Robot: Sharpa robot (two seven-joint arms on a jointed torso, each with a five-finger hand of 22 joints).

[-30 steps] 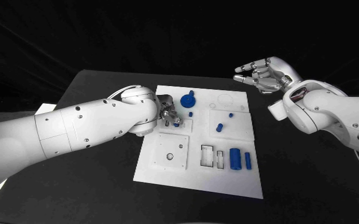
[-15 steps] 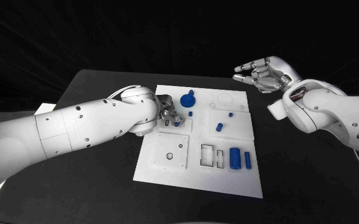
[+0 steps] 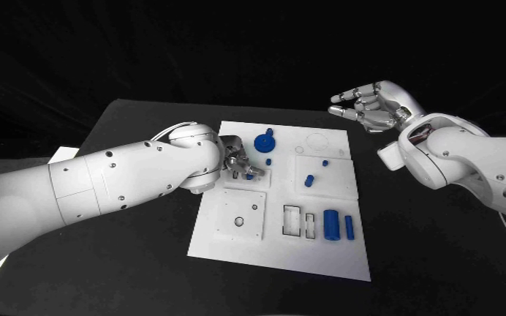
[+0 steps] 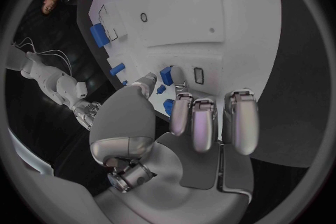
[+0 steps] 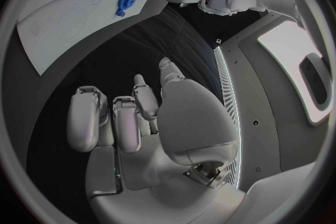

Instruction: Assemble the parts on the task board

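Observation:
The white task board (image 3: 316,250) lies mid-table. My left hand (image 3: 236,161) is low over its upper left raised block (image 3: 262,180). In the left wrist view the thumb and a finger (image 4: 179,75) are open around a small blue part (image 4: 166,74) beside a narrow slot (image 4: 199,75). My right hand (image 3: 369,108) hangs in the air off the board's far right corner, fingers apart, holding nothing. On the board are a blue gear (image 3: 264,141), a small peg (image 3: 269,161), another peg (image 3: 326,162), a short cylinder (image 3: 309,180), a bigger cylinder (image 3: 331,224) and a bar (image 3: 349,227).
A square plate with a round hole (image 3: 240,213) sits at the board's near left. Two rectangular slots (image 3: 292,219) lie beside the bigger cylinder. My left forearm (image 3: 116,181) crosses the table's left side. Black table (image 3: 422,257) surrounds the board.
The left hand's fingers have shifted slightly right over the raised block with the small blue part. The right hand has not moved.

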